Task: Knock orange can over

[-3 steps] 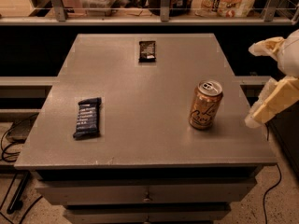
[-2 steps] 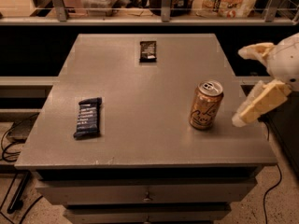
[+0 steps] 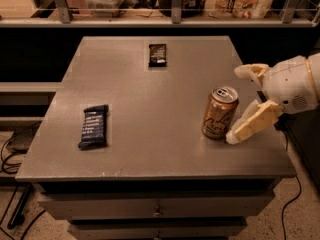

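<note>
Our gripper (image 3: pixel 243 107) sits just right of the upright orange can (image 3: pixel 219 113), jaws open; pushing this high, we are likely to tip it instead of sliding it along the surface (image 3: pixel 150 119).

One raised camera looks down across the table (image 3: pixel 150 114), gripper (image 3: pixel 238 105) at right.

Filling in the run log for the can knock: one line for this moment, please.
can: upright on table | gripper: jaws open, close beside can, contact unclear | knock: not yet done
</note>
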